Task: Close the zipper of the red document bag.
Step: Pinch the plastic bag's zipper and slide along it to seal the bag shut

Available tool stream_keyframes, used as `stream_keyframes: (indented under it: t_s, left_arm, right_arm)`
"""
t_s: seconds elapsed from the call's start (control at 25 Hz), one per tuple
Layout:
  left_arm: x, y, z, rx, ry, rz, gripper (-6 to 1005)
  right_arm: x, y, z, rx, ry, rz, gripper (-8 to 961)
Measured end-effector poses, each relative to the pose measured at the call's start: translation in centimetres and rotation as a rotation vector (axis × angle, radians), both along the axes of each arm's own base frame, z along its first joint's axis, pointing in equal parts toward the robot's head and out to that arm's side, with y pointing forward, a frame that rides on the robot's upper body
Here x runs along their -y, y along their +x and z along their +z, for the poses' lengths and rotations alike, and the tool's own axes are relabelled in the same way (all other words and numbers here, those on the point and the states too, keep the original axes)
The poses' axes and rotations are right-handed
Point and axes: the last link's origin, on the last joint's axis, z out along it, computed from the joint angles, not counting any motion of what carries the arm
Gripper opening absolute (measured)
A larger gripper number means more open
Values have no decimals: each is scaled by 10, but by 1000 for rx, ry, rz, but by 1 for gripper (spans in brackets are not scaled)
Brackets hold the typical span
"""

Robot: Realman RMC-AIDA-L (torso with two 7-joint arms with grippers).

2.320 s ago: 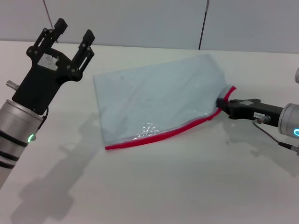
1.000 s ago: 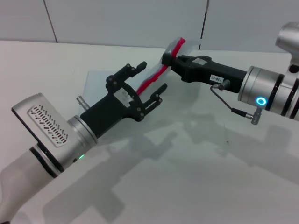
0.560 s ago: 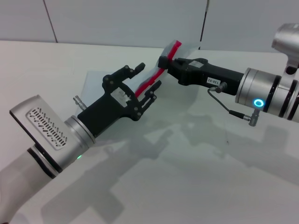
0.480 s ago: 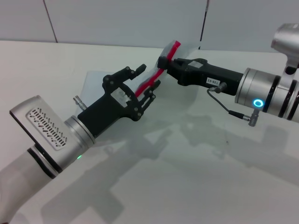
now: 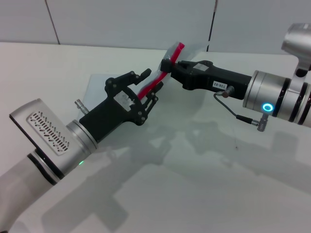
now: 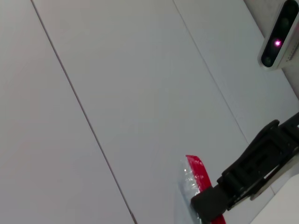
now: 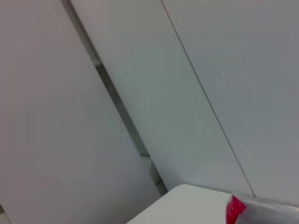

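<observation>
The red document bag [image 5: 95,83] is a pale blue-grey pouch, raised off the white table at its right end. Its zipper [image 5: 148,86] is a bright red strip that climbs from the left gripper to the corner held up high. My right gripper [image 5: 167,63] is shut on that corner, and the red end [image 5: 180,47] sticks out above it. My left gripper [image 5: 151,80] reaches in from the lower left, open, with the red strip passing between its fingers. No slider shows. The left wrist view shows the right gripper [image 6: 243,182] clamped on the zipper end [image 6: 198,172]. The right wrist view catches only a red tip [image 7: 235,210].
The white table [image 5: 204,184] spreads around both arms, with their shadows on it. Grey wall panels [image 5: 131,19] stand behind it, with a dark seam [image 5: 212,24] near the raised corner. A camera unit [image 6: 279,32] shows high in the left wrist view.
The right gripper has lifted the bag's corner off the table and carried it left. The left gripper swung in around the red strip, and its fingers have narrowed.
</observation>
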Motion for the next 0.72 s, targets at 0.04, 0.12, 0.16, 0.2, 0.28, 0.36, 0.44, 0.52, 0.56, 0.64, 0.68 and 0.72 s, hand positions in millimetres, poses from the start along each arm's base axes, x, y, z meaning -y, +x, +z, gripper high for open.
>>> stream_keyframes:
  t_s: [0.04,0.12,0.16,0.2,0.28,0.36,0.44,0.52,0.56,0.64,0.68,0.72]
  left_arm:
    - [0,0,0,-1,1,0,329]
    - [0,0,0,-2,1,0,333]
    - [-1,0,0,-2,2,0,335]
    - [-1,0,0,-2,2,0,329]
    - [-1,0,0,-2,2,0,318]
    - [0,0,0,-1,2,-1,306]
    - [-1,0,0,1,4,0,298]
    - [-1,0,1,2,6,2,294]
    - [-1,0,1,3,6,2,292]
    - [-1,0,1,3,6,3,287]
    - [-1,0,1,4,6,3,285]
    - [-1,0,1,3,7,3,283]
  right_arm:
    - [0,0,0,0,0,0,12]
    - [0,0,0,2,-2,2,12]
    - [1,0,-1,4,-4,4,12]
    - [1,0,-1,5,-5,5,12]
    - [1,0,-1,7,-7,7,12]
    - [1,0,-1,8,-7,8,12]
    - [1,0,-1,8,-7,8,12]
    - [1,0,-1,8,-7,8,12]
    - [1,0,-1,8,-7,8,12]
    - [1,0,-1,9,-8,8,12]
    - [1,0,-1,9,-8,9,12]
    - [1,0,-1,10,-8,9,12]
